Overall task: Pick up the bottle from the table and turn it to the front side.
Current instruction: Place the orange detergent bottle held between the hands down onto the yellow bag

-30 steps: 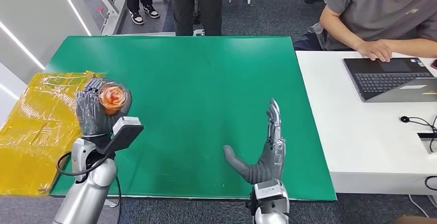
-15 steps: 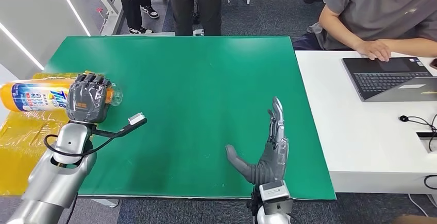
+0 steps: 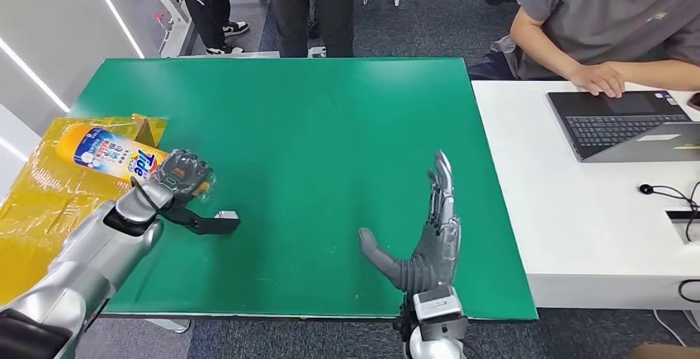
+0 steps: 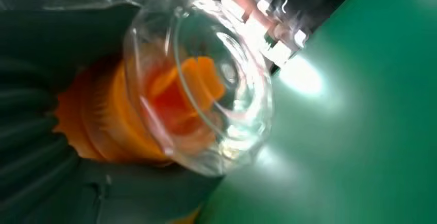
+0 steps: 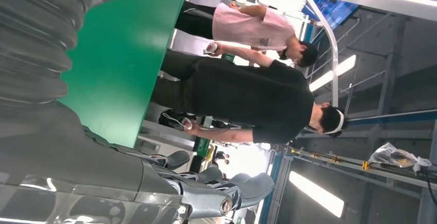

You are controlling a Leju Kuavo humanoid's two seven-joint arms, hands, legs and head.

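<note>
Left robot hand (image 3: 177,179) wraps the neck end of an orange detergent bottle (image 3: 111,154), at the left of the frame in the head view. The bottle lies tilted, its base pointing toward the upper left over a yellow plastic sheet (image 3: 49,202), its blue-and-white label facing up. In the left wrist view the bottle's clear cap (image 4: 206,90) sits close to the lens with the orange neck inside it, the fingers closed around it; whether the body touches the sheet cannot be told. Right robot hand (image 3: 425,239) stands at lower centre above the green table (image 3: 330,128), fingers spread and straight, thumb out, holding nothing. A person sits at the upper right with a laptop (image 3: 627,124) on a white table (image 3: 578,227); others stand beyond the far edge. Risks, as I judge them: the hold is near one end, so the long body could lever out and slip during the turn; the smooth clear cap offers poor purchase; the base could snag the crinkled sheet.
</note>
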